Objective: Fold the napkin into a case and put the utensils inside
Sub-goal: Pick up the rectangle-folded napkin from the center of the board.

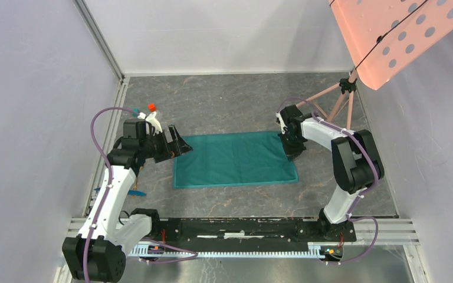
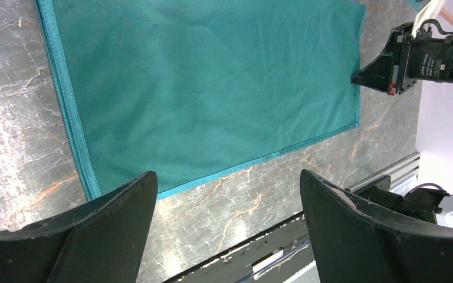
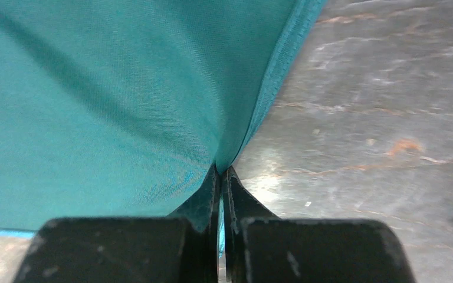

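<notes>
Teal napkin (image 1: 234,159) flat, rectangular; right edge pinched

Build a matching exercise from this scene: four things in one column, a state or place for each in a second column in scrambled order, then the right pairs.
Things
1. napkin
2. left gripper
3. right gripper
4. pink perforated panel

States or places
A. shut on the napkin's edge
B. up over the far right corner
C. open, holding nothing
D. spread out on the table

Pairs: 1-D, 2-C, 3-A, 4-B
</notes>
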